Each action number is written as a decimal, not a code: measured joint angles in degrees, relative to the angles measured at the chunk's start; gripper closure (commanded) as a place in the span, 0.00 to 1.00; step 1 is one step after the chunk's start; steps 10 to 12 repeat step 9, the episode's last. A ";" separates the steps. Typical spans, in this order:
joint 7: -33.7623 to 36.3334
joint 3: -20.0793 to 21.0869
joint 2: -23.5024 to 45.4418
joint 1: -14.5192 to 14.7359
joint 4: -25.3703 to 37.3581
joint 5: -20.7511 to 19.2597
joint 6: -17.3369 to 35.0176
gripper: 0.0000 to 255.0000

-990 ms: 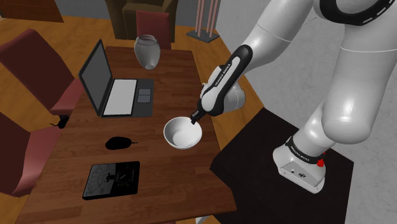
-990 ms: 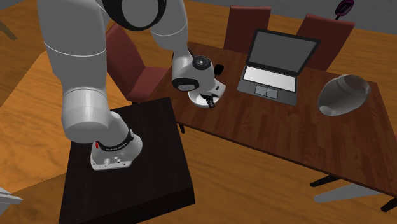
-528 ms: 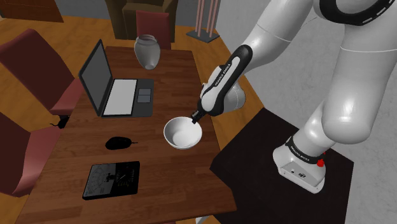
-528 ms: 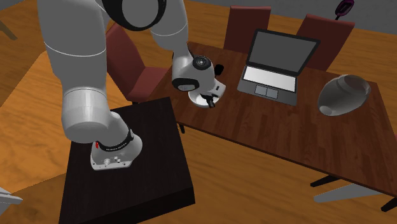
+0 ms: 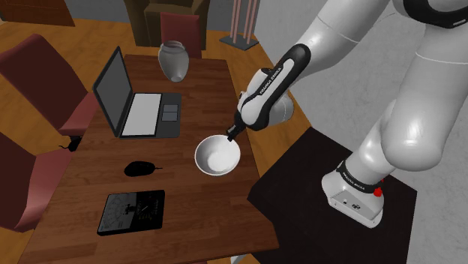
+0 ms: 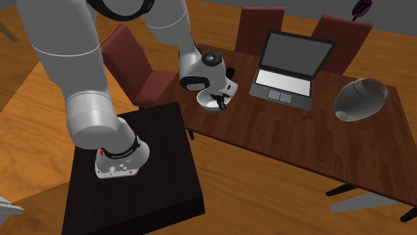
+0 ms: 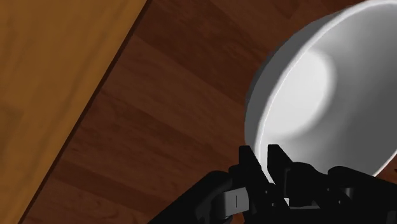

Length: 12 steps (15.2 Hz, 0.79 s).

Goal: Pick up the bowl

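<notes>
One white bowl (image 5: pixel 217 157) (image 6: pixel 205 101) (image 7: pixel 331 95) is located over the table (image 5: pixel 195 214) (image 6: pixel 301 143) (image 7: pixel 159 127), off the laptop's (image 5: pixel 142 105) (image 6: pixel 287 70) front corner, on the side away from the grey vase (image 5: pixel 173 60) (image 6: pixel 361 99). The black claw (image 5: pixel 229 136) (image 6: pixel 220 104) (image 7: pixel 261 156) is clamped on the bowl's rim: in the wrist view the two fingers stand close together with the thin rim pinched between them. The bowl is tilted in that view and cut off at the picture's edge. Its underside is hidden in every view, so contact with the table cannot be confirmed. In the second exterior view the arm's wrist (image 6: pixel 204 70) covers part of the bowl. In the shoulder view the fingertips are too small to separate from the rim. A black mouse (image 5: pixel 139 168) lies beside the laptop's side edge, on the bowl's side. Lighter wooden floor (image 7: pixel 51 83) shows past the table edge.
</notes>
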 measured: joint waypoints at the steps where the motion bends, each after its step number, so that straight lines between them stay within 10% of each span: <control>1: 0.53 -0.79 -1.07 0.73 -0.44 -0.42 -0.69 1.00; 12: 8.10 -8.65 -8.64 7.12 -2.01 -8.39 -7.02 1.00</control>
